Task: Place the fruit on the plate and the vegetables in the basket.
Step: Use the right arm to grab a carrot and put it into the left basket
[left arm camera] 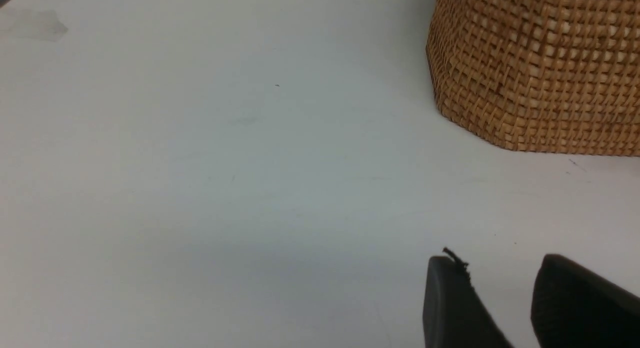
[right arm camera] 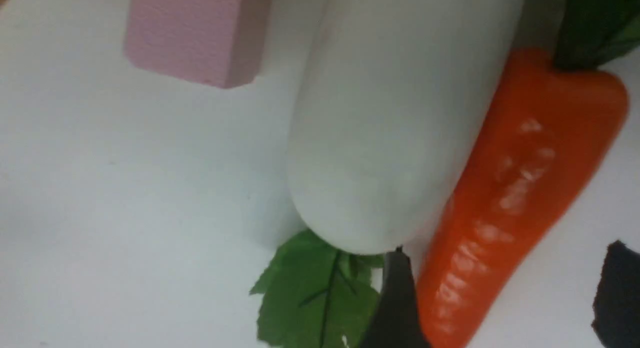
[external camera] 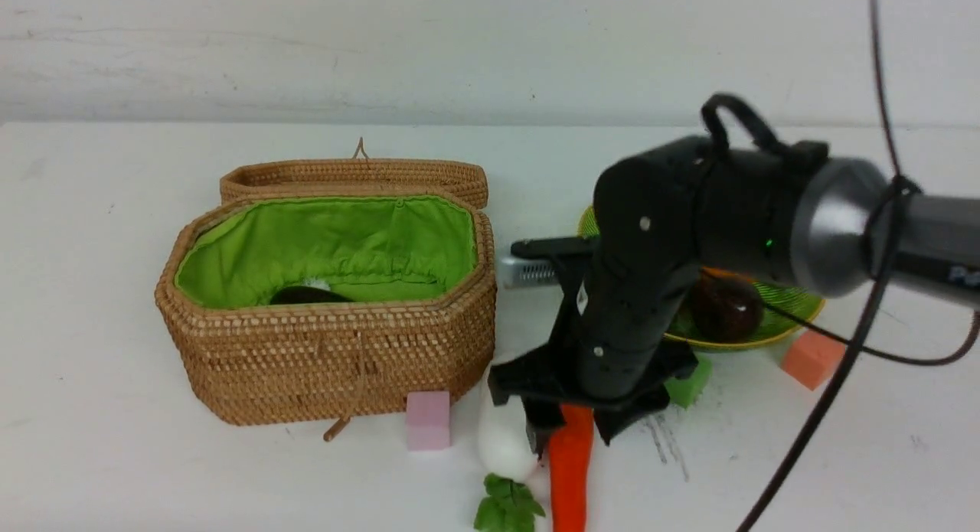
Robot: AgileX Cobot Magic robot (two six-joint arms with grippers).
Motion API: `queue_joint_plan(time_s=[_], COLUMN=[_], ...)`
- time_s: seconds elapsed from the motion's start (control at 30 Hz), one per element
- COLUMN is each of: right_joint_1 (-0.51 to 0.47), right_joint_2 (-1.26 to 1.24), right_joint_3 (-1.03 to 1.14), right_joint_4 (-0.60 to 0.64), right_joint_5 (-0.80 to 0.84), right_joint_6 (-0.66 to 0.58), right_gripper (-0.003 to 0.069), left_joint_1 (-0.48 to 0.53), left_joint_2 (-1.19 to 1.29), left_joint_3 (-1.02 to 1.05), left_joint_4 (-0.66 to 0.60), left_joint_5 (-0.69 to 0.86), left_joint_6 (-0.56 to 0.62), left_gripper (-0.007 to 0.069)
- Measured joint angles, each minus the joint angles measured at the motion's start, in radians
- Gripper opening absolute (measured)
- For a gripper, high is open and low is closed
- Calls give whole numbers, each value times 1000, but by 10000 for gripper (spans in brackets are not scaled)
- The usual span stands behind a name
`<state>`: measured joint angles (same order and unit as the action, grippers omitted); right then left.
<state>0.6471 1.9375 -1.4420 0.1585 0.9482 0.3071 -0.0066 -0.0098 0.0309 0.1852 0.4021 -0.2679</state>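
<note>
The wicker basket (external camera: 329, 363) stands open at the left, with the dark eggplant (external camera: 306, 295) lying on its green lining. The white radish (external camera: 505, 440) and the orange carrot (external camera: 573, 478) lie side by side at the table's front. My right gripper (external camera: 574, 432) is open and low over the carrot (right arm camera: 515, 188), with one finger (right arm camera: 395, 303) between the carrot and the radish (right arm camera: 400, 112). The green plate (external camera: 788, 306) at the right holds the mangosteen (external camera: 727, 306); the arm hides the other fruit. My left gripper (left arm camera: 500, 303) is open and empty well away from the basket.
A pink cube (external camera: 429, 419) sits by the basket's front corner, close to the radish. A green cube (external camera: 689, 383) and a salmon cube (external camera: 813, 358) lie in front of the plate. The basket lid (external camera: 352, 178) lies open behind the basket. The radish's leaf (external camera: 509, 505) reaches the front edge.
</note>
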Motion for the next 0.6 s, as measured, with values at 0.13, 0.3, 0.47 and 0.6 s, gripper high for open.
queue_joint_plan(time_s=[0.13,0.3,0.47,0.6], right_joint_1=[0,0,0,0], right_joint_2=[69,102,68,-22], right_joint_3=[8,9,10,-26], right_joint_4=[-19,-34,-44,-115], right_joint_5=[-35,-18,9,-1], right_joint_6=[4,4,5,27], right_gripper=[508,427,304,307], left_joint_1=[0,0,0,0], left_joint_2=[0,0,0,0], left_joint_3=[0,0,0,0], left_joint_4=[0,0,0,0], left_joint_5=[0,0,0,0], left_joint_6=[0,0,0,0], left_gripper=[239,239,239,239])
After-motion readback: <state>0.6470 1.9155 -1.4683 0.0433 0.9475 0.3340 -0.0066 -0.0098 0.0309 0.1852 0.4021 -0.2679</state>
